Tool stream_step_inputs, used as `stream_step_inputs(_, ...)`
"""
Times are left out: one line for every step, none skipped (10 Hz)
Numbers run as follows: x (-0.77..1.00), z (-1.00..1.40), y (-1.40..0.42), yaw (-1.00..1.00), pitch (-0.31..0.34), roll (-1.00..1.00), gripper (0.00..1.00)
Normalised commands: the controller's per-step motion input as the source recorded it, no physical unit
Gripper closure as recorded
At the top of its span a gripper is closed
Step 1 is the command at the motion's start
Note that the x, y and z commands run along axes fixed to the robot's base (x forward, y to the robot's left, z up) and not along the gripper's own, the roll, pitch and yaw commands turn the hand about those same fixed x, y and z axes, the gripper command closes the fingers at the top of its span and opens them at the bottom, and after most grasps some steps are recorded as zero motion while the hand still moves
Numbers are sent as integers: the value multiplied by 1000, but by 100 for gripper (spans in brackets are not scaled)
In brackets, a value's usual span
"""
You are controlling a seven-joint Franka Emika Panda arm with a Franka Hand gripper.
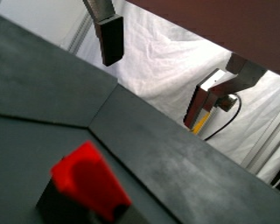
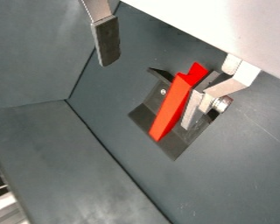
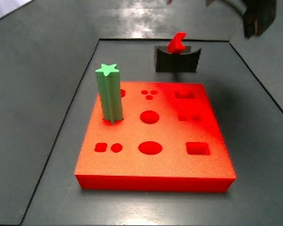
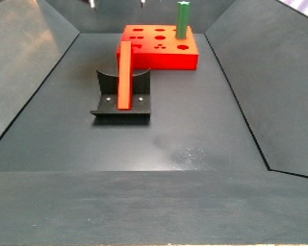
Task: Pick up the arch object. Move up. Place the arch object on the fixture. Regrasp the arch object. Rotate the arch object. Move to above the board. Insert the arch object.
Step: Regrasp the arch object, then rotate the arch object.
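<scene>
The arch object [image 2: 170, 107], a long slim red bar, rests on the dark fixture [image 2: 145, 114], leaning along its notch. It also shows in a side view as a red bar [image 4: 123, 71] on the fixture [image 4: 120, 106]. My gripper [image 2: 154, 87] is open and holds nothing. One dark-padded finger [image 2: 106, 41] is off to one side of the bar, and the other silver finger [image 2: 208, 98] is close by its far side. In a side view the gripper [image 3: 257, 16] hangs above and to the right of the fixture [image 3: 176, 60]. The red-orange board [image 3: 156, 146] lies in front of the fixture.
A green star-topped post [image 3: 109, 88] stands upright in the board's left part. The floor is a dark tray with sloping walls [image 4: 41, 86]. White cloth [image 1: 166, 61] hangs beyond the tray's edge.
</scene>
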Motion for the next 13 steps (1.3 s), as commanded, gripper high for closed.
stream_step_inputs(53, -1000, 40, 12, -103, 42, 0)
stream_step_inputs(55, -1000, 39, -1, -101, 43, 0)
stream_step_inputs(58, -1000, 34, -28, -91, 49, 0)
stream_step_inputs(63, -1000, 32, -39, -81, 48, 0)
stream_step_inputs(67, -1000, 28, -43, -63, 48, 0)
stream_step_inputs(64, -896, 24, -45, -51, 50, 0)
stream_step_inputs(59, -609, 12, -43, -23, 52, 0)
stream_step_inputs(60, -442, 5, -36, -8, 52, 0)
stream_step_inputs(64, -276, 0, -24, 6, 57, 0)
stream_step_inputs(68, -175, -3, -16, 15, 56, 0)
stream_step_inputs(0, 0, 0, 0, 0, 0, 100)
stream_step_inputs(-985, 1000, 393, 0, 0, 0, 100)
stream_step_inputs(-985, 1000, 385, 4, -32, -43, 100)
